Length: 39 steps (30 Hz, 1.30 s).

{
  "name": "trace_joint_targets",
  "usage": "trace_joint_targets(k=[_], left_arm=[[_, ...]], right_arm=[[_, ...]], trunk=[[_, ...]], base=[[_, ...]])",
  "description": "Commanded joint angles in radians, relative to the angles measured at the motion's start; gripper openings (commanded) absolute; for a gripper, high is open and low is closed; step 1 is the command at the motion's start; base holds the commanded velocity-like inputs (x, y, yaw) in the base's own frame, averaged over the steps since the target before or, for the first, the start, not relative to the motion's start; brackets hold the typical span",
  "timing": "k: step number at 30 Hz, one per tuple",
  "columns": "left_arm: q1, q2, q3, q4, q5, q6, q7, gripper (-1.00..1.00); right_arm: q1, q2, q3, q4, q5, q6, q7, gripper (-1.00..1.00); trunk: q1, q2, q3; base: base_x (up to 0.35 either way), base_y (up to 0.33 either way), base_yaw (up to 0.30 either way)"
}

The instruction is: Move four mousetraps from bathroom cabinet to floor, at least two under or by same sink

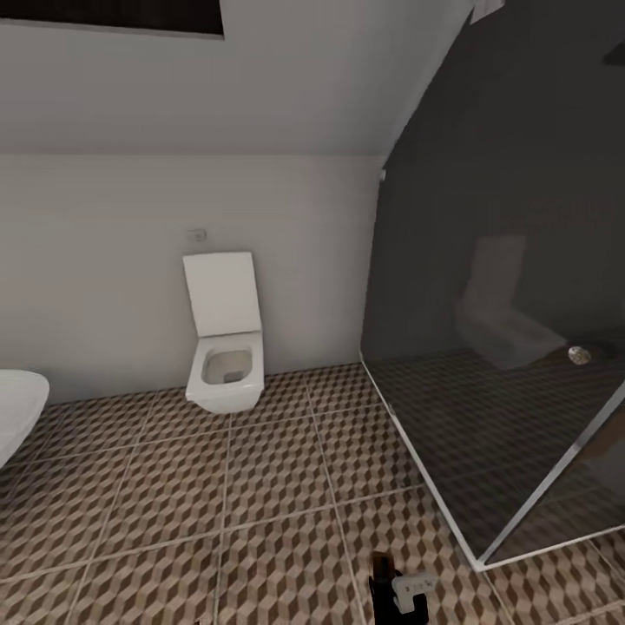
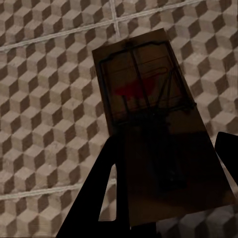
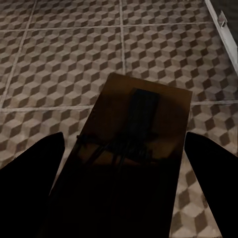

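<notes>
Here we stand in the bathroom, and the largest thing before us is the bathroom floor [image 1: 260,486], with its big square tiles printed in brown, beige and white cubes and pale grout lines between them. On it, against the white wall, hangs a white toilet [image 1: 224,347] with the lid up, and to the right rises a dark glass shower screen [image 1: 503,330]; a white rounded edge [image 1: 17,417] shows at the far left, but we cannot tell what it belongs to. Each arm carries one of the mousetraps above the tiles. In the left wrist view the left gripper [image 2: 163,198] has its dark fingers closed against the near end of a mousetrap [image 2: 148,109], a flat tan-wood board with thin dark wire and a red spot near the middle. In the right wrist view the right gripper [image 3: 124,198] holds the second mousetrap [image 3: 134,148] between its two dark fingers, which stand at the two long edges of the board; this one shows a dark block and dark wires. We judge that such a board is light and stiff, so it will not bend, but it is thin and smooth and may slip or turn. The best hold is on the bare wood edges, away from the wire, which could be fragile.
</notes>
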<state>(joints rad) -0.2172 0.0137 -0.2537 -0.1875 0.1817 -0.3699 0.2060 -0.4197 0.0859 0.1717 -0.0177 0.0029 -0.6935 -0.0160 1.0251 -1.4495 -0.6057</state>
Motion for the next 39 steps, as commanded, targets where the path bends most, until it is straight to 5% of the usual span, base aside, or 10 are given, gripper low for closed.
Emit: trace_joint_targets(k=[1,39], left_arm=[[-0.001,0.000,-0.009,0.001,0.009,-0.003,0.004,-1.00],[-0.001,-0.017,-0.009,0.017,0.009,-0.003,0.004,-1.00]], right_arm=[[-0.001,0.000,0.003,0.001,0.000,-0.003,-0.001,-1.00],[-0.001,0.000,0.003,0.001,0.000,-0.003,-0.002,-1.00]], trunk=[[0.000,0.000,-0.001],[0.000,0.000,-0.001]], base=[[0.000,0.000,0.286],[0.000,0.000,0.286]])
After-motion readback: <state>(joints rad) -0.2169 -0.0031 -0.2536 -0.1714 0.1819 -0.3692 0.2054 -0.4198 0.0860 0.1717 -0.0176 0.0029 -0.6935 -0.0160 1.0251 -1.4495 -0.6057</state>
